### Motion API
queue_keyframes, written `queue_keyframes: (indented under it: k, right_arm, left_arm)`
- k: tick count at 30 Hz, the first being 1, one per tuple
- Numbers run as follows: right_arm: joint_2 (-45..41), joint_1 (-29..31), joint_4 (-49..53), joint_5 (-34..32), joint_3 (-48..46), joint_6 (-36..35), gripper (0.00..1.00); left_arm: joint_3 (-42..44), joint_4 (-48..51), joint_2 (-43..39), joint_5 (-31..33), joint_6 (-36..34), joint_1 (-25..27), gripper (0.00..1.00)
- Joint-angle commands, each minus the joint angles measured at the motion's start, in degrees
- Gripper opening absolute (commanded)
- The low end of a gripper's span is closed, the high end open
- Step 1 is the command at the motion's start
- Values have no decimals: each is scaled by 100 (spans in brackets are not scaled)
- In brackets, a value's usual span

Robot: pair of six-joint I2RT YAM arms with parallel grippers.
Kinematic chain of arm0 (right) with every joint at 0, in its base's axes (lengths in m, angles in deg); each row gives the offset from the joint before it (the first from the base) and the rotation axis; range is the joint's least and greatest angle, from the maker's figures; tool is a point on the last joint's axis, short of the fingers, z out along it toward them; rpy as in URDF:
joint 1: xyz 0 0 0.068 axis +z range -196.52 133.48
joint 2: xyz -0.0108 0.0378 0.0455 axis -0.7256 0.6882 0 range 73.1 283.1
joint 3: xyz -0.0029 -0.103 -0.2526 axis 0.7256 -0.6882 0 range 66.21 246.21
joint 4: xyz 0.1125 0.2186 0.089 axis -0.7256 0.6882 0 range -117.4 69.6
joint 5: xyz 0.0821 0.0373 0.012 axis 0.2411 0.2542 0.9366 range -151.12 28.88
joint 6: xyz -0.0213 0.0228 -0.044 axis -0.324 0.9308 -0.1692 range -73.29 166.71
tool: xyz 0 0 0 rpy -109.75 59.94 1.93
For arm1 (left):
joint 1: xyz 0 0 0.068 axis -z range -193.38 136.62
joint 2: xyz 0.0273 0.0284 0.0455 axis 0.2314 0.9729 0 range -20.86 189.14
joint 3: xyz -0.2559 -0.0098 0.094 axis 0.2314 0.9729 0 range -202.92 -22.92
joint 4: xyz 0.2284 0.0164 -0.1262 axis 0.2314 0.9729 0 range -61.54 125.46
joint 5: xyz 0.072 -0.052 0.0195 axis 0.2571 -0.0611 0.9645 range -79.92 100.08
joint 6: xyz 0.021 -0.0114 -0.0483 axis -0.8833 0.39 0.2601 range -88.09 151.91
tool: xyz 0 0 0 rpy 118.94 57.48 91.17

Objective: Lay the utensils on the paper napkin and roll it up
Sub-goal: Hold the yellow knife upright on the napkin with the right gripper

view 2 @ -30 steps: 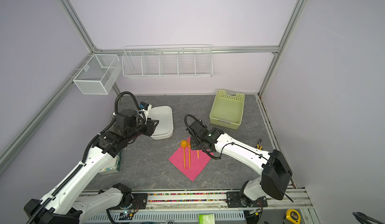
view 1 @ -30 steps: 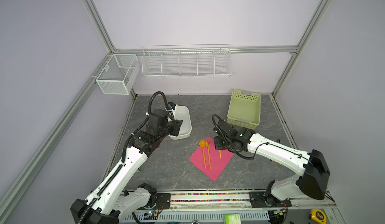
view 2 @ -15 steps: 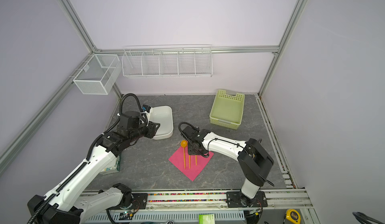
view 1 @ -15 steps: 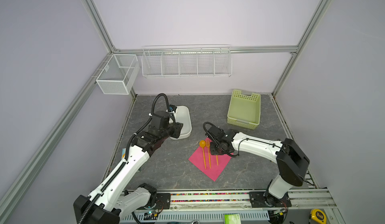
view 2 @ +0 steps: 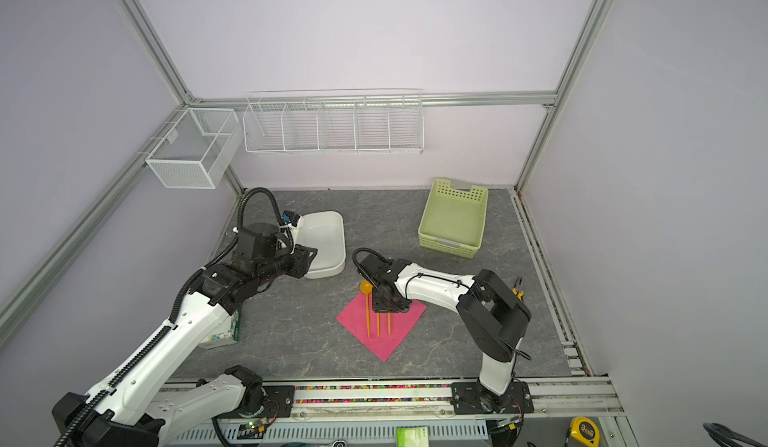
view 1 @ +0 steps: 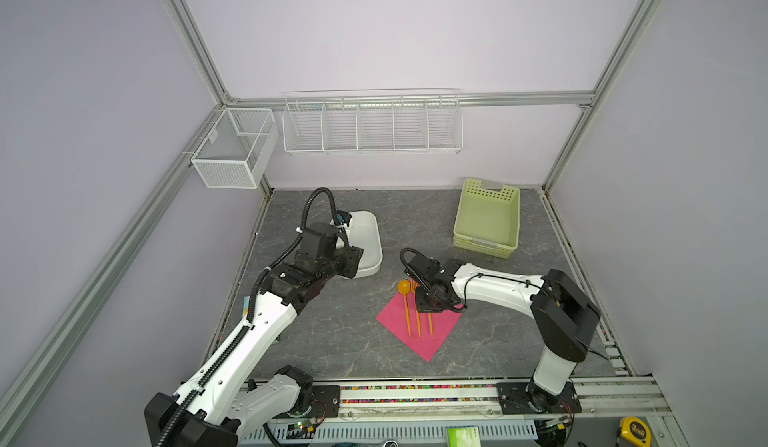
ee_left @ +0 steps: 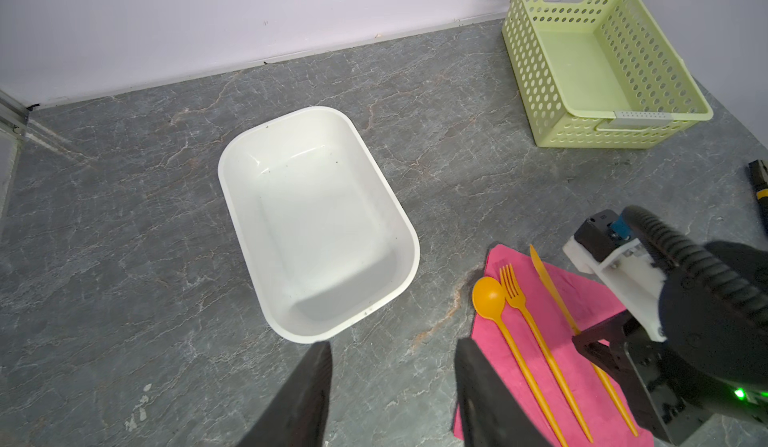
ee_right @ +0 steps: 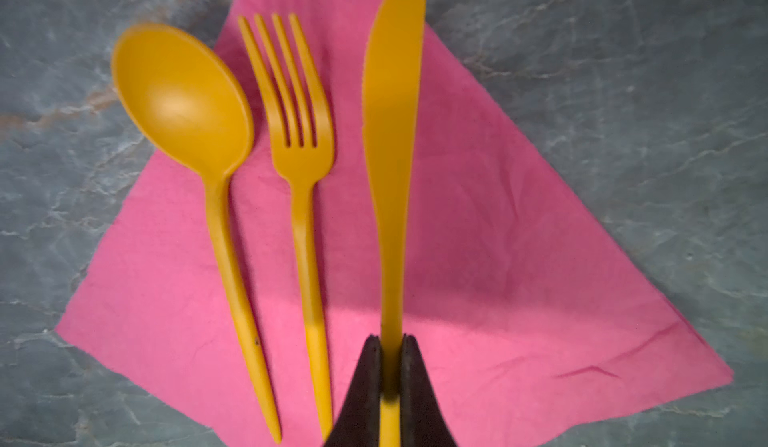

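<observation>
The right gripper (ee_right: pixel 390 366) is clamped tight on the handle of the knife (ee_right: pixel 392 133), low over the napkin (ee_right: pixel 519 266). I cannot tell whether the blade rests on the paper. Just beside it, the fork (ee_right: pixel 301 133) and spoon (ee_right: pixel 183 100) lie on the napkin, with the spoon's bowl hanging past the edge.

If the knife is let go from a height, it could bounce into the fork. If the closed jaws are dragged away, they could snag the thin paper and shift all 3 pieces.

The left gripper (ee_left: pixel 390 386) is part open and empty, near the white tub (ee_left: pixel 249 216).
</observation>
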Motion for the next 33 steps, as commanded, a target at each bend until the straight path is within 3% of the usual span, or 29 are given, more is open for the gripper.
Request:
queue_keyframes:
  k: [1, 33]
  right_arm:
    - [162, 37, -39, 103, 107, 254, 10]
    - [477, 49, 53, 7, 199, 356, 17]
  left_arm:
    - [86, 54, -131, -56, -133, -37, 49]
    - [74, 55, 18, -194, -131, -32, 52]
